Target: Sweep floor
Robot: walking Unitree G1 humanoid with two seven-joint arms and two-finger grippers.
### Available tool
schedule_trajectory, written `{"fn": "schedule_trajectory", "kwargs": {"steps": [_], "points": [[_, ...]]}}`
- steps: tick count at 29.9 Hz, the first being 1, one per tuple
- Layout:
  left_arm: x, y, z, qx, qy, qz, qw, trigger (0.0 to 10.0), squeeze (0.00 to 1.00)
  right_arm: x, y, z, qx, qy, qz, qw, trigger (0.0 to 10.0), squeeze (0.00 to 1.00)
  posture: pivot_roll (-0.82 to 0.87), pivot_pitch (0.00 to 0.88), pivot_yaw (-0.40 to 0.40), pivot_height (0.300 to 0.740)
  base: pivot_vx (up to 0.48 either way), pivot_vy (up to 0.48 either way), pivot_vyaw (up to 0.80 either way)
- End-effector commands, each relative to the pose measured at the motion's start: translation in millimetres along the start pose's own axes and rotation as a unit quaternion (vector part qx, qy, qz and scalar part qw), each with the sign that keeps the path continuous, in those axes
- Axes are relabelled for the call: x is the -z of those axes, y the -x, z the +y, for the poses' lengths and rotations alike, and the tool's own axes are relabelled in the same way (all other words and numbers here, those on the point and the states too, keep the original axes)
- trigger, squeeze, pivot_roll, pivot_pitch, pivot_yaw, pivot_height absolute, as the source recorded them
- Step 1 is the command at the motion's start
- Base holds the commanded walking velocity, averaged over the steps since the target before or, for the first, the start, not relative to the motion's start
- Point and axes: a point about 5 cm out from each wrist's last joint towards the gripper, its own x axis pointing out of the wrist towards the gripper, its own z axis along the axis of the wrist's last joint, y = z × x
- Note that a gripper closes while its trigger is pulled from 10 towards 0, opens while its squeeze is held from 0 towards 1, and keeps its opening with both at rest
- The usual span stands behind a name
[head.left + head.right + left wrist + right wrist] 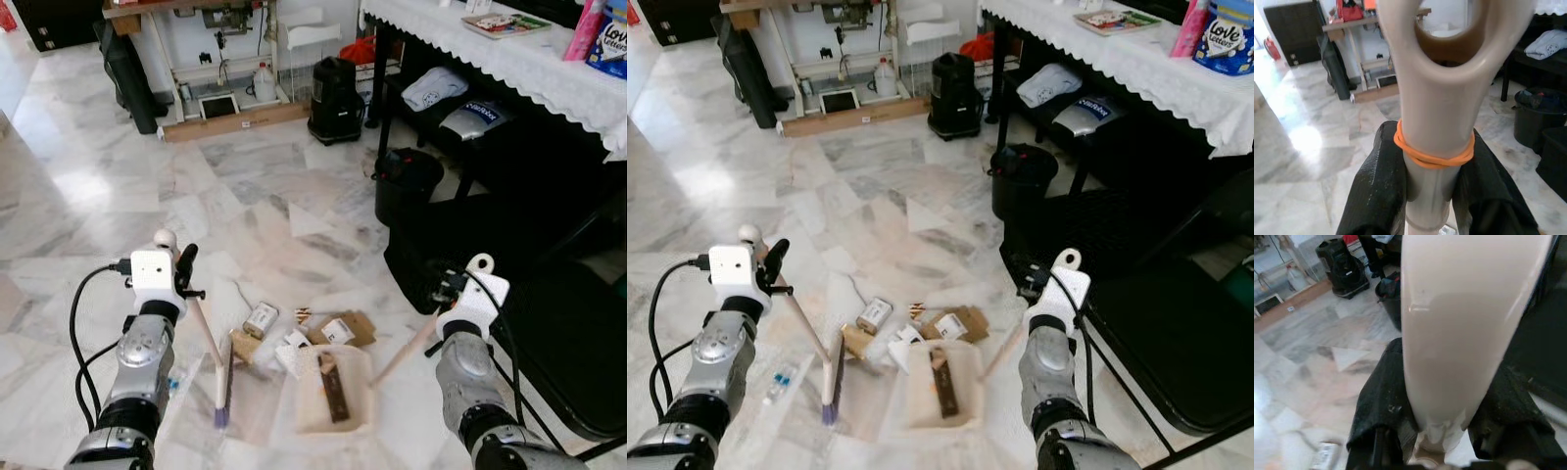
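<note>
Black left tool clamps broom handle.

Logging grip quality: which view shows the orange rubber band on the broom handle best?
The left wrist view: the band fills the middle, wrapped round the handle just above the left claw, whose fingers clamp it. In both eye views the handle shows but the band is too small to tell. The right wrist view looks at the dustpan handle.

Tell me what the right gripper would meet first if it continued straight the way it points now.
Probably the black bin: the right gripper, shut on the dustpan handle, points over the black furniture toward it, though depth is unclear.
</note>
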Motion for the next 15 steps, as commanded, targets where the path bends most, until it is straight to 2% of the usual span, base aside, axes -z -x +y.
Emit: {"fn": "schedule_trajectory", "kwargs": {"steps": [1,3,5,6,9,11,12,15], "points": [[-12.1,-7.3,3.5,0.007,-0.013,-0.025,1.0,10.0,0.0,-10.7,-5.3,8.8,-0.004,-0.04,-0.014,0.999,10.0,0.0,0.05,0.0,0.102,0.74,0.0,0.0,0.0],[-13.1,-8.1,3.4,0.008,-0.011,-0.026,1.0,10.0,0.0,-10.3,-5.2,9.7,-0.006,-0.047,-0.013,0.999,10.0,0.0,0.05,0.0,0.103,0.74,0.0,0.0,0.0],[-14.0,-9.1,2.8,0.018,-0.006,-0.026,0.999,10.0,0.0,-7.0,-4.8,10.8,-0.002,-0.092,0.001,0.996,10.0,0.0,0.06,0.0,0.107,0.74,0.0,0.0,0.0],[-14.0,-9.0,2.8,0.02,-0.005,-0.026,0.999,10.0,0.0,-6.8,-4.7,10.8,-0.001,-0.093,0.001,0.996,10.0,0.0,0.06,0.0,0.107,0.74,0.0,0.0,0.0],[-12.6,-10.1,-0.3,0.045,0.056,-0.013,0.997,10.0,0.0,-5.6,-3.8,14.3,-0.009,-0.092,0.002,0.996,10.0,0.0,0.08,0.0,0.098,0.74,0.0,0.0,0.0],[-11.9,-9.8,-1.7,0.058,0.065,-0.008,0.996,10.0,0.0,-4.7,-3.2,15.5,-0.013,-0.092,0.004,0.996,10.0,0.0,0.09,0.0,0.095,0.74,0.0,0.0,0.0],[-10.7,-9.3,-2.1,0.064,0.083,-0.002,0.994,10.0,0.0,-3.8,-2.9,16.4,-0.016,-0.09,0.006,0.996,10.0,0.0,0.1,0.0,0.085,0.74,0.0,0.0,0.0],[-10.7,-8.1,0.9,0.052,0.08,-0.006,0.995,10.0,0.0,-3.3,-2.9,17.2,-0.024,-0.083,0.009,0.996,10.0,0.0,0.09,0.0,0.081,0.74,0.0,0.0,0.0]]}}
